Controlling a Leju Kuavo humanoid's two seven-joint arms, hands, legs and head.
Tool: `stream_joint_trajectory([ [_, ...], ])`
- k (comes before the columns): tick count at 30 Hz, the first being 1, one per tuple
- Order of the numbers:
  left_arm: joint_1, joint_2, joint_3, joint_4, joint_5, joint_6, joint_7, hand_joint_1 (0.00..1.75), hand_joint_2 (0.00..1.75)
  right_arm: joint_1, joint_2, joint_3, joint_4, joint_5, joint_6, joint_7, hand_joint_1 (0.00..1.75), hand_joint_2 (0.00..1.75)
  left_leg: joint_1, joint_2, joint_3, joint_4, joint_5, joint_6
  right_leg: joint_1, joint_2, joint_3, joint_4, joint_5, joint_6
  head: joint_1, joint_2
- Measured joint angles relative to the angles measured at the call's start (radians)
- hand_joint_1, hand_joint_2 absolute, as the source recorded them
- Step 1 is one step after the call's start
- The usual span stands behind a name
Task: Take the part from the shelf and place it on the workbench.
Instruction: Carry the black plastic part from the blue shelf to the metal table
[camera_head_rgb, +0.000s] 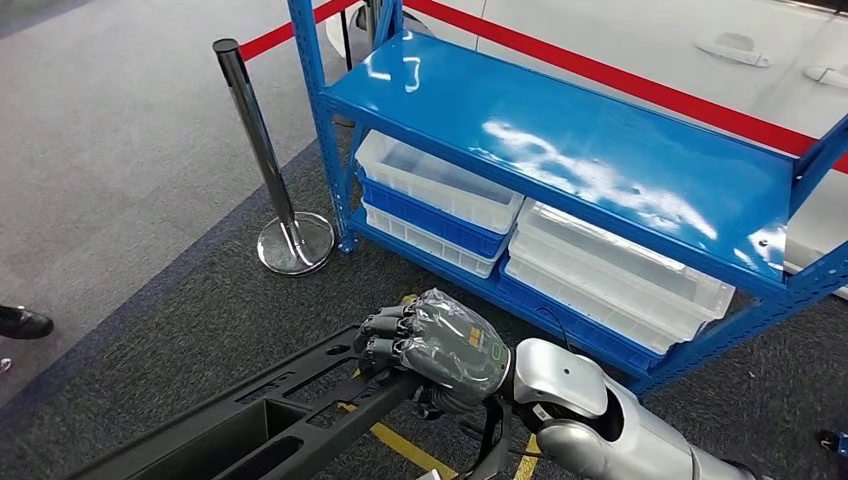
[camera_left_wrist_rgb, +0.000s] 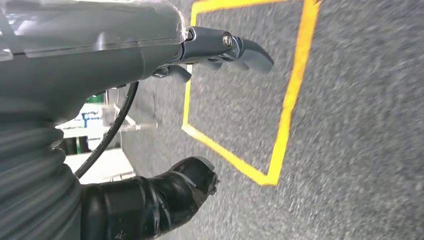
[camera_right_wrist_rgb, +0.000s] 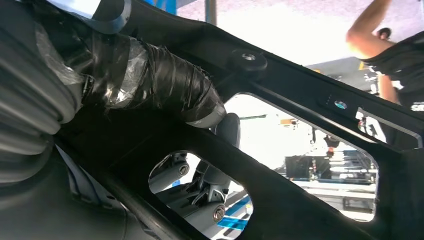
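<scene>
A long black frame-like part (camera_head_rgb: 250, 425) with cut-outs runs from the lower left toward the middle of the head view. My right hand (camera_head_rgb: 440, 345) grips its far end, fingers curled over the top edge, just in front of the blue shelf (camera_head_rgb: 560, 130). In the right wrist view the part (camera_right_wrist_rgb: 300, 100) crosses the picture, and the tape-wrapped thumb of my right hand (camera_right_wrist_rgb: 165, 85) presses against it. My left hand (camera_left_wrist_rgb: 125, 55) hangs over the grey carpet, its fingers (camera_left_wrist_rgb: 245, 50) stretched out and apart from the thumb, holding nothing.
White bins (camera_head_rgb: 440, 185) stand stacked on the shelf's lower level. A chrome stanchion (camera_head_rgb: 270, 160) with a red belt stands left of the shelf, and a white car (camera_head_rgb: 700, 40) stands behind it. Yellow floor tape (camera_left_wrist_rgb: 290, 100) marks the carpet. A person's shoe (camera_head_rgb: 22, 322) shows at the left edge.
</scene>
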Motion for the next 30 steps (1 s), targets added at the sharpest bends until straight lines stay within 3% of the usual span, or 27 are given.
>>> stream_joint_trajectory([
  [1,0.000,-0.002,0.000,0.000,0.000,0.000,0.000,0.00,1.75,0.000,-0.001,-0.003,-0.001,0.002,0.000,0.000,1.75,1.75,-0.002,-0.013,-0.010,0.000,0.010,-0.002,0.006,0.021,0.048,-0.073,0.018,-0.013,0.000,0.000],
  [3,-0.001,-0.004,0.000,0.000,-0.001,0.000,0.000,0.00,1.75,0.003,-0.003,-0.009,-0.007,0.005,0.000,0.001,1.75,1.75,-0.002,-0.037,-0.023,-0.003,0.033,-0.007,0.012,0.058,0.111,-0.183,0.034,-0.024,0.000,0.000],
  [4,0.001,-0.005,0.000,0.000,-0.002,-0.001,0.000,0.00,1.75,0.004,-0.004,-0.013,-0.009,0.007,0.000,0.001,1.75,1.75,0.000,-0.049,-0.027,-0.007,0.045,-0.012,0.014,0.065,0.120,-0.206,0.033,-0.026,0.000,0.000],
  [6,0.006,-0.003,0.001,0.000,-0.002,-0.001,0.000,0.00,1.75,0.006,-0.004,-0.017,-0.013,0.008,0.000,0.002,1.75,1.75,0.001,-0.066,-0.032,-0.019,0.065,-0.024,0.012,0.042,0.115,-0.220,0.054,-0.025,0.001,0.000],
  [8,0.006,-0.002,0.003,0.000,-0.004,-0.001,0.000,0.00,1.75,0.008,-0.005,-0.020,-0.016,0.010,0.000,0.002,1.75,1.75,-0.002,-0.033,-0.048,0.003,0.032,-0.033,0.005,0.012,0.107,-0.237,0.078,-0.032,0.000,0.000],
  [10,0.002,-0.002,0.003,0.000,-0.007,-0.001,-0.001,0.00,1.75,0.013,-0.005,-0.022,-0.018,0.013,0.001,0.002,1.75,1.75,0.004,0.024,-0.078,0.103,-0.066,-0.043,0.004,-0.018,0.088,-0.242,0.099,-0.037,0.000,0.000],
  [11,0.001,-0.002,0.003,0.000,-0.008,-0.001,-0.001,0.00,1.75,0.014,-0.005,-0.023,-0.018,0.014,0.001,0.003,1.75,1.75,0.011,0.038,-0.092,0.169,-0.108,-0.050,0.004,-0.033,0.075,-0.240,0.107,-0.037,0.000,0.000],
  [12,0.001,-0.002,0.003,0.000,-0.008,-0.001,-0.001,0.00,1.75,0.016,-0.005,-0.023,-0.018,0.017,0.001,0.003,1.75,1.75,0.019,0.047,-0.101,0.228,-0.130,-0.058,0.004,-0.049,0.061,-0.237,0.115,-0.034,-0.001,0.000],
  [13,0.001,-0.002,0.004,0.000,-0.009,-0.001,-0.001,0.00,1.75,0.018,-0.005,-0.024,-0.018,0.020,0.002,0.003,1.75,1.75,0.025,0.051,-0.098,0.263,-0.124,-0.065,0.003,-0.064,0.045,-0.233,0.122,-0.031,-0.001,0.000],
  [14,0.000,-0.003,0.004,0.000,-0.009,-0.001,-0.001,0.00,1.75,0.019,-0.005,-0.025,-0.018,0.022,0.002,0.004,1.75,1.75,0.031,0.055,-0.081,0.269,-0.100,-0.071,0.002,-0.078,0.030,-0.229,0.127,-0.027,-0.001,0.000],
  [16,0.000,-0.003,0.005,0.000,-0.008,-0.003,-0.001,0.00,1.75,0.019,-0.005,-0.027,-0.019,0.025,0.002,0.005,1.75,1.75,0.038,0.088,0.007,0.179,-0.060,-0.078,0.000,-0.106,0.004,-0.218,0.136,-0.017,-0.001,0.000],
  [18,-0.001,-0.002,0.006,0.000,-0.007,-0.005,-0.001,0.00,1.75,0.021,-0.006,-0.031,-0.020,0.026,0.002,0.005,1.75,1.75,0.028,0.132,0.108,0.040,-0.084,-0.072,-0.001,-0.132,-0.009,-0.209,0.143,-0.005,-0.001,0.000],
  [19,-0.001,-0.001,0.007,0.000,-0.007,-0.005,-0.001,0.00,1.75,0.021,-0.006,-0.033,-0.021,0.026,0.002,0.006,1.75,1.75,0.021,0.143,0.133,-0.004,-0.103,-0.063,-0.002,-0.145,-0.010,-0.208,0.147,0.000,0.000,0.000],
  [21,0.002,0.000,0.011,0.000,-0.007,-0.006,-0.002,0.00,1.75,0.022,-0.006,-0.035,-0.022,0.027,0.002,0.006,1.75,1.75,0.013,0.126,0.137,-0.034,-0.106,-0.038,-0.005,-0.169,-0.009,-0.209,0.153,0.014,0.000,0.000],
  [22,0.003,0.000,0.012,0.000,-0.006,-0.006,-0.002,0.00,1.75,0.022,-0.007,-0.036,-0.022,0.027,0.002,0.006,1.75,1.75,0.013,0.114,0.134,-0.040,-0.098,-0.027,-0.009,-0.155,-0.010,-0.204,0.149,0.020,0.000,0.000],
  [24,0.002,0.000,0.014,0.000,-0.006,-0.006,-0.002,0.00,1.75,0.024,-0.008,-0.038,-0.022,0.027,0.002,0.006,1.75,1.75,0.017,0.093,0.132,-0.050,-0.081,-0.005,-0.015,-0.086,-0.032,-0.149,0.104,0.028,0.000,0.000],
  [25,0.001,0.000,0.014,0.000,-0.006,-0.006,-0.002,0.00,1.75,0.026,-0.010,-0.039,-0.021,0.027,0.002,0.007,1.75,1.75,0.017,0.084,0.127,-0.050,-0.076,0.001,-0.018,-0.045,-0.056,-0.092,0.067,0.030,0.000,0.000],
  [27,0.001,0.000,0.014,0.000,-0.006,-0.006,-0.001,0.00,1.75,0.031,-0.012,-0.040,-0.021,0.027,0.002,0.007,1.75,1.75,0.014,0.060,0.116,-0.047,-0.068,0.008,-0.018,-0.017,-0.108,0.037,0.005,0.032,0.000,0.000],
  [28,0.001,0.000,0.015,0.000,-0.006,-0.006,-0.001,0.00,1.75,0.033,-0.013,-0.041,-0.021,0.027,0.002,0.007,1.75,1.75,0.013,0.045,0.111,-0.043,-0.066,0.008,-0.018,-0.014,-0.119,0.071,0.000,0.032,0.000,0.000],
  [29,0.002,0.000,0.015,0.000,-0.006,-0.006,-0.001,0.00,1.75,0.035,-0.013,-0.041,-0.021,0.027,0.002,0.007,1.75,1.75,0.012,0.029,0.107,-0.038,-0.066,0.008,-0.018,-0.013,-0.113,0.067,0.013,0.032,0.000,0.000],
  [30,0.002,0.000,0.015,0.000,-0.006,-0.006,-0.001,0.00,1.75,0.035,-0.014,-0.041,-0.021,0.027,0.002,0.007,1.75,1.75,0.013,0.013,0.104,-0.031,-0.067,0.005,-0.020,-0.009,-0.088,0.024,0.044,0.032,0.000,0.000],
])
